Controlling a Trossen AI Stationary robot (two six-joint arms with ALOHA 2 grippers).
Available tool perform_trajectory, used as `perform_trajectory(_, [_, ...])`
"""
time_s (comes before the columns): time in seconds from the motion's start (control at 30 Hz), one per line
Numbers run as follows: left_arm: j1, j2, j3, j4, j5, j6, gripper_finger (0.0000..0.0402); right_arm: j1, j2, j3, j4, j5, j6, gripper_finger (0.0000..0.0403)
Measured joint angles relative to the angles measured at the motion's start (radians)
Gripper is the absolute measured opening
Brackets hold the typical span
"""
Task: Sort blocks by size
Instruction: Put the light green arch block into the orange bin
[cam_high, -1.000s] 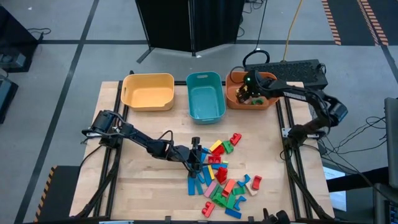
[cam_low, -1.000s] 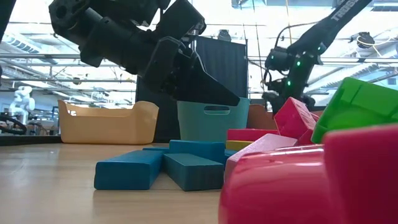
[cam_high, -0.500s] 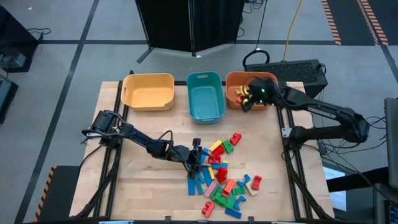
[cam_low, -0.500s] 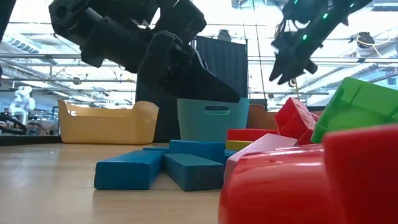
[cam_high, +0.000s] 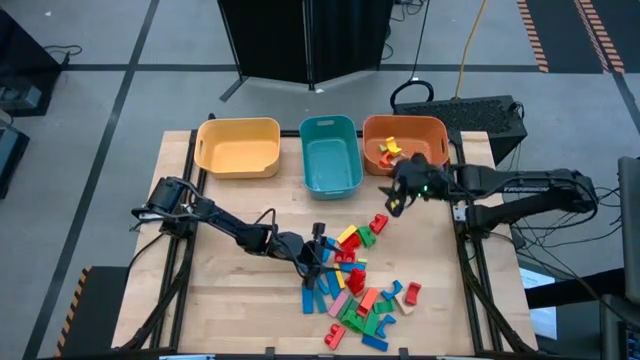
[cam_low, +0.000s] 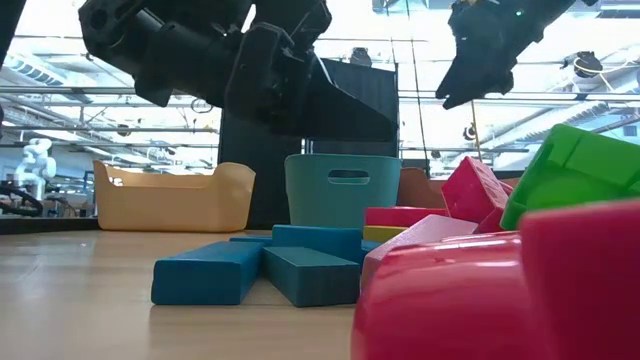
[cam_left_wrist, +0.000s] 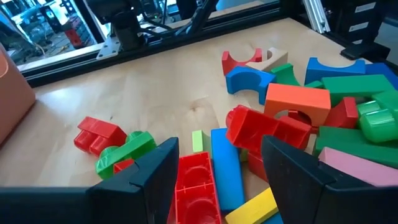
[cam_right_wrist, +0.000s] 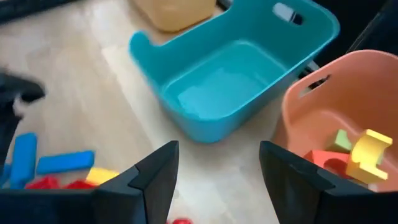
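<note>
The right gripper (cam_high: 394, 197) has left the orange bin (cam_high: 432, 127) — now over the table, empty.

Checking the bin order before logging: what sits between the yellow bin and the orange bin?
The teal bin stands between the yellow bin and the orange bin, seen best in the high view; the teal one looks empty.

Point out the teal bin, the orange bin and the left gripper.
Teal bin (cam_high: 330, 165): high view, on its bare floor.
Orange bin (cam_high: 420, 124): high view, on its back rim.
Left gripper (cam_left_wrist: 214, 165): left wrist view, midway between its open fingertips, over the blocks (cam_left_wrist: 298, 102).
</note>
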Motion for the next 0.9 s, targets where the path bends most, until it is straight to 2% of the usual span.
perform_trajectory(0.17, [-0.005, 0.0, 0.0, -0.008, 0.002, -0.033, 0.0222, 0.138, 0.016, -0.042, 0.035, 0.063, 0.026, 0.0212])
perform_trajectory(0.5, [-0.018, 0.0, 0.0, 0.012, 0.004, -0.059, 0.0222, 0.317, 0.016, -0.21, 0.192, 0.073, 0.14, 0.0212])
perform_trajectory(0.7, [-0.019, 0.0, 0.0, 0.042, 0.004, -0.059, 0.0222, 0.409, 0.016, -0.32, 0.381, 0.102, 0.205, 0.0212])
perform_trajectory(0.8, [-0.019, 0.0, 0.0, 0.054, 0.038, -0.059, 0.0222, 0.459, 0.016, -0.352, 0.476, 0.097, 0.211, 0.0212])
perform_trajectory(0.9, [-0.019, 0.0, 0.0, 0.074, 0.051, -0.059, 0.0222, 0.502, 0.02, -0.363, 0.507, 0.099, 0.218, 0.0212])
